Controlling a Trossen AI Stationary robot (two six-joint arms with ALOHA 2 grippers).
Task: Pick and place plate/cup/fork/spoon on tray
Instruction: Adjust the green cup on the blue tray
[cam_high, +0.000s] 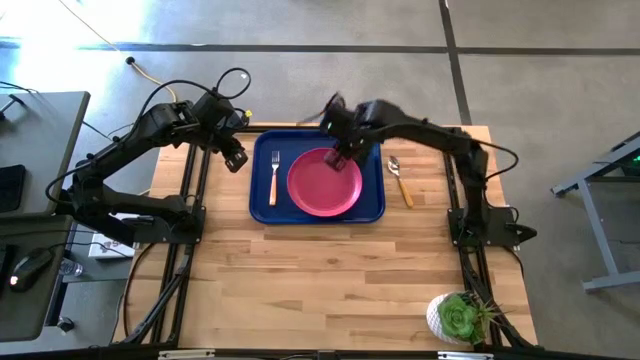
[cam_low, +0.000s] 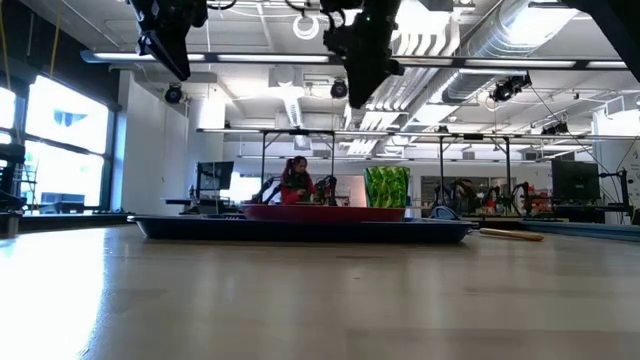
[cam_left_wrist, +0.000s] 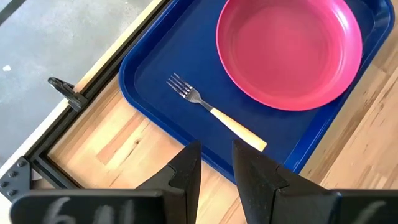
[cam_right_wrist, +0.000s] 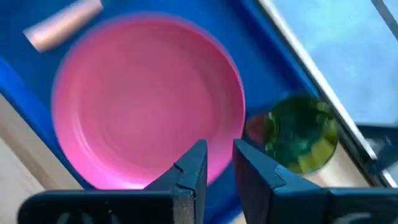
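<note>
Tray: large rectangular dark blue plastic tray (cam_high: 262, 205) with raised rim, mid-table, between both arms; holds fork, plate and cup.
Left gripper: left gripper (cam_high: 236, 158) hangs in the air just outside the tray's left rim; fingers (cam_left_wrist: 186, 171) narrow, small gap, nothing held.
Fork: small fork (cam_high: 273, 176) with silver tines and orange handle, flat on the tray's left part, just right of the left gripper, beside the plate, not touching it.
Plate: round pink-red plastic plate (cam_high: 322, 187) flat in the tray's middle, below the right gripper.
Right gripper: right gripper (cam_high: 338, 156) raised over the plate's far edge; fingers (cam_right_wrist: 194, 168) narrow, empty.
Cup: small translucent green tumbler (cam_right_wrist: 303, 133) upright on the tray, just beside the plate's rim, near the right gripper.
Spoon: small spoon (cam_high: 400, 180) with silver bowl and orange-tan handle, on bare wood right of the tray, well right of the right gripper.
</note>
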